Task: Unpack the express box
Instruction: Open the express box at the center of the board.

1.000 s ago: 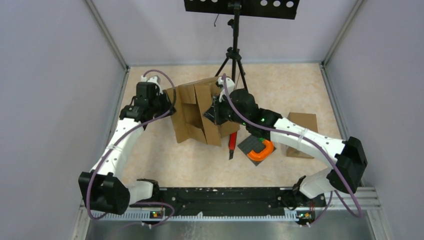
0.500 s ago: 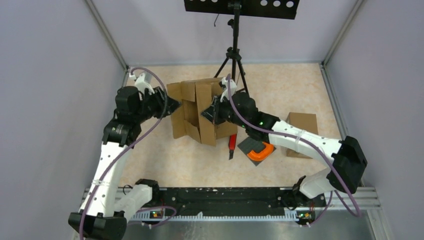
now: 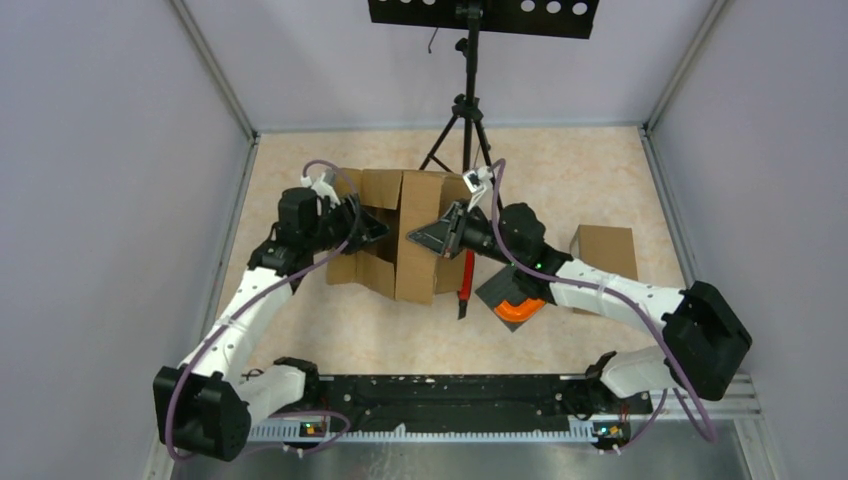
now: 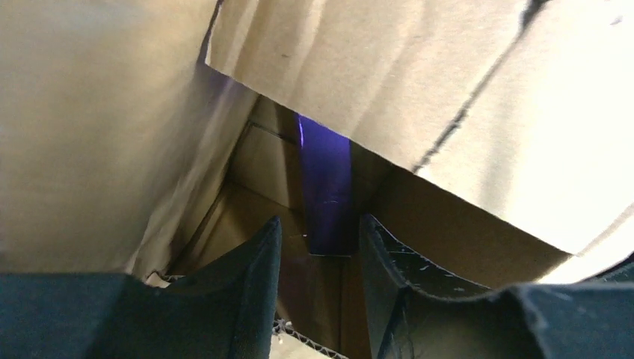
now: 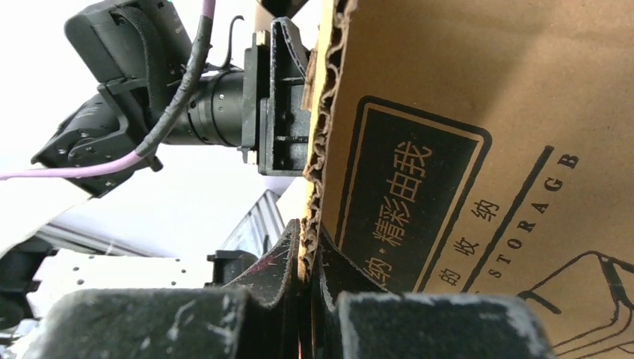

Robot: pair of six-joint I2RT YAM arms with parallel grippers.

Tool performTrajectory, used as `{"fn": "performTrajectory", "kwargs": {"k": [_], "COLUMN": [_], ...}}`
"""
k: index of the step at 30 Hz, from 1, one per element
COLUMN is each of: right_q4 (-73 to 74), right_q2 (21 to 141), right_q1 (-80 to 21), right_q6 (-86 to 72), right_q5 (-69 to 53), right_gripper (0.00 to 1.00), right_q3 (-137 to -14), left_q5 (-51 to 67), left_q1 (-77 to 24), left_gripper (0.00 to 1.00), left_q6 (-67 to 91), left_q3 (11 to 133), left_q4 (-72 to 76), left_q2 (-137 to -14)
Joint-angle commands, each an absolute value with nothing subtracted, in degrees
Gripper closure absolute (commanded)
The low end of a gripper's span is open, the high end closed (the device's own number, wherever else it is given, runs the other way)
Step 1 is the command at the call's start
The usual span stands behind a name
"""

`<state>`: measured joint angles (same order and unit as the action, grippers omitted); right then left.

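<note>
- Two boxes are showing. The big box [image 3: 400, 235] is sitting mid-worktop [image 3: 330, 330] between the arms, and the small box [image 3: 603, 250] is lying off to the right.
- The big box is showing "精彩由我", "收纳" and "STORAG".
- The right fingers [image 5: 305, 250] are pinching its cardboard edge tight.
- The left fingers [image 3: 372, 228] are reaching inside, slightly apart, holding nothing.

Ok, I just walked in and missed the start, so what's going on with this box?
Two robot arms are working on the open cardboard box. The right hand is pinched shut on one of its corrugated edges. The left hand reaches inside with its fingers apart, gripping nothing. A red-handled tool, an orange item and a smaller box lie to the right of it.
</note>
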<state>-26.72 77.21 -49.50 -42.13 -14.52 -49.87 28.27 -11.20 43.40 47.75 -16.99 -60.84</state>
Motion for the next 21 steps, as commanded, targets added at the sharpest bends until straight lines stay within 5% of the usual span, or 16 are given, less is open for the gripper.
{"fn": "performTrajectory", "kwargs": {"k": [1,13,21], "right_q4": [-47.8,-41.4,-5.8], "right_q2": [75.8,67.1,56.4], "right_q1": [-45.1,-43.4,-42.8], "right_q6": [-51.5,-53.4,-51.2], "right_q5": [-25.5,-17.5,-1.9], "right_gripper": [1.0,1.0,1.0], "right_q3": [-43.8,-28.8,-30.5], "left_q5": [24.7,3.5,-9.2], "left_q1": [-15.9,-30.4,-40.0], "left_gripper": [0.51,0.31,0.22], "left_q6": [42.9,38.1,38.4], "left_q3": [49.3,58.8,66.3], "left_q4": [-13.6,-21.8,-23.5], "left_q2": [-63.3,-73.5,-82.9]}}
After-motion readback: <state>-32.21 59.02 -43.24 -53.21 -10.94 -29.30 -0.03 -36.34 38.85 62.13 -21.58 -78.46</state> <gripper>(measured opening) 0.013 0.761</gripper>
